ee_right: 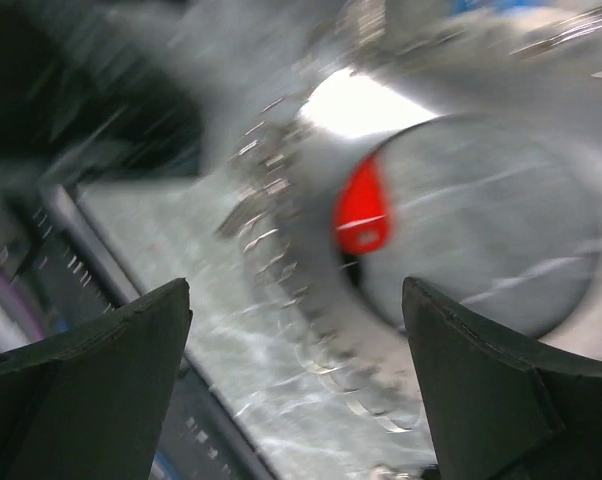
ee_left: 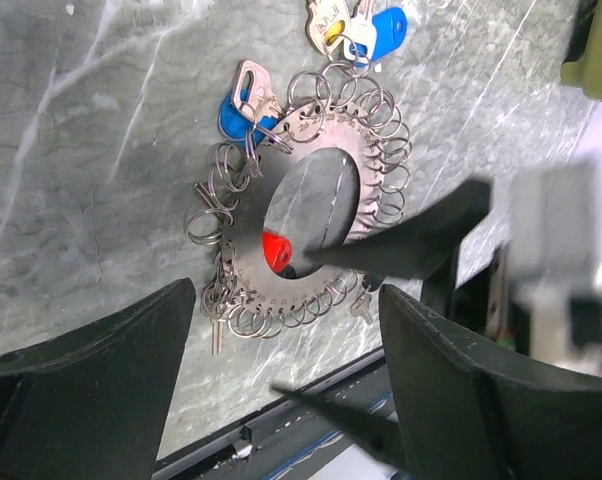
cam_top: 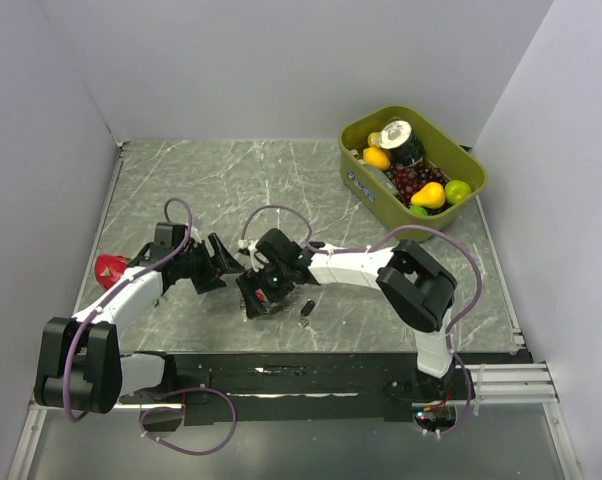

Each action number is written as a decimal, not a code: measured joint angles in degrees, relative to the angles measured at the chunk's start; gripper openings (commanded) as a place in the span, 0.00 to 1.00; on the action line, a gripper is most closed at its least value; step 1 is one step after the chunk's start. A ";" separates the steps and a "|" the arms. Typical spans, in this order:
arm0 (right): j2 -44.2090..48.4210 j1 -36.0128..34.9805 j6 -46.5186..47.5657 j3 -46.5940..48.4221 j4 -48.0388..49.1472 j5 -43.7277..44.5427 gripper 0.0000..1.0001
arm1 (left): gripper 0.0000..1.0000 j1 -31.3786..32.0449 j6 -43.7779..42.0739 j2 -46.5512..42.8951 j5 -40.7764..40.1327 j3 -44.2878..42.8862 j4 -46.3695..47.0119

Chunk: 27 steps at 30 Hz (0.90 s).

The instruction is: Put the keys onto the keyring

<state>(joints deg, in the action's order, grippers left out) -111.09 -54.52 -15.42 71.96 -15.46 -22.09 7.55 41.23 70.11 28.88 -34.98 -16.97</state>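
We find left gripper (ee_left: 286,293) and right gripper (ee_right: 295,285) both spread apart over the keyring (ee_left: 311,215), a right finger (ee_left: 411,235) lying across it beside the red key (ee_left: 274,250); the green bin (cam_top: 359,180) holds fruit (cam_top: 430,195).

Top view: bright, even overhead light, sharp. Left wrist: keyring (ee_left: 249,225) crisp ahead of the left fingers (ee_left: 91,385); picture's right edge blurred. Right wrist: motion-smeared throughout, white glare above the red key (ee_right: 362,207), between the right fingers (ee_right: 81,395).
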 measured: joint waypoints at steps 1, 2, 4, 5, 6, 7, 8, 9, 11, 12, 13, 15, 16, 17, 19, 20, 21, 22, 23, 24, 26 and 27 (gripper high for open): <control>0.37 -0.44 0.24 -0.50 0.24 -0.72 0.94 | 0.81 -0.04 0.00 0.00 -0.04 -0.07 -0.04; 0.81 -1.03 0.57 -1.14 0.28 -1.84 0.94 | 0.81 -0.09 -0.04 0.02 -0.11 -0.20 -0.11; 1.40 -2.36 0.76 -2.08 0.11 -4.74 0.95 | 0.82 -0.24 -0.07 0.17 -0.24 -0.68 -0.28; 1.57 -2.82 0.76 -2.29 -0.17 -5.88 0.95 | 0.82 -0.31 -0.13 0.37 -0.26 -1.09 -0.33; 1.66 -3.10 0.20 -2.29 -0.33 -5.81 0.96 | 0.82 -0.35 -0.94 0.66 -0.17 -1.60 -1.36; 1.92 -3.08 0.26 -2.32 -0.57 -5.95 0.96 | 0.82 -0.37 -1.14 0.79 -0.15 -1.79 -1.64; 2.27 -3.06 0.37 -2.32 -0.70 -6.03 0.97 | 0.82 -0.37 -1.14 1.14 -0.20 -2.16 -1.73; 2.91 -2.82 0.39 -2.34 -0.94 -5.86 0.97 | 0.82 -0.39 -1.16 1.57 -0.24 -2.71 -1.70; 4.94 -2.32 0.39 -2.36 -1.64 -4.48 0.98 | 0.82 -0.50 -1.20 2.14 -0.24 -3.58 -1.49; 6.58 -2.21 0.33 -2.36 -2.03 -3.48 0.98 | 0.82 -0.52 -1.36 2.25 -0.24 -3.93 -1.31; 8.07 -1.75 0.33 -2.36 -2.34 -2.62 0.99 | 0.81 -0.52 -1.40 2.32 -0.24 -4.26 -1.29; 11.85 -0.57 0.07 -2.36 -2.36 -0.83 0.99 | 0.80 -0.57 -1.62 2.71 -0.24 -4.85 -1.25; 14.25 0.39 -0.31 -2.36 -2.25 -0.09 0.99 | 0.80 -0.57 -1.73 2.99 -0.26 -5.16 -1.33; 16.74 1.73 -0.85 -2.47 -1.70 0.48 0.98 | 0.79 -0.57 -1.92 3.28 -0.28 -5.38 -1.36; 21.42 4.59 -1.92 -3.17 -0.31 1.27 0.97 | 0.79 -0.57 -2.69 3.67 -0.81 -5.84 -1.66; 23.78 6.43 -2.60 -3.80 0.55 1.40 0.96 | 0.79 -0.57 -2.95 3.72 -1.09 -6.08 -1.88; 25.66 8.11 -3.08 -4.33 1.03 1.55 0.95 | 0.79 -0.57 -3.32 3.78 -1.57 -6.40 -2.25; 27.08 9.94 -3.45 -4.81 1.36 1.77 0.95 | 0.78 -0.57 -3.78 3.82 -1.97 -6.82 -2.71; 27.71 11.30 -3.67 -4.98 1.27 2.10 0.94 | 0.76 -0.57 -4.20 3.96 -2.34 -7.30 -3.21; 27.96 12.57 -3.82 -5.18 1.25 2.60 0.94 | 0.76 -0.55 -4.72 4.13 -2.78 -7.80 -3.54; 27.63 14.14 -3.82 -5.88 0.87 3.50 0.93 | 0.73 -0.31 -5.70 4.81 -3.93 -8.92 -4.46; 27.26 14.47 -3.82 -6.47 0.37 3.78 0.92 | 0.73 0.20 -6.14 5.31 -4.85 -9.55 -4.98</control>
<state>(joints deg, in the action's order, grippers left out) -83.83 -40.05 -19.25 65.49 -15.09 -18.31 7.75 35.09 75.42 24.03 -44.53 -21.96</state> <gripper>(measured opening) 0.942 0.754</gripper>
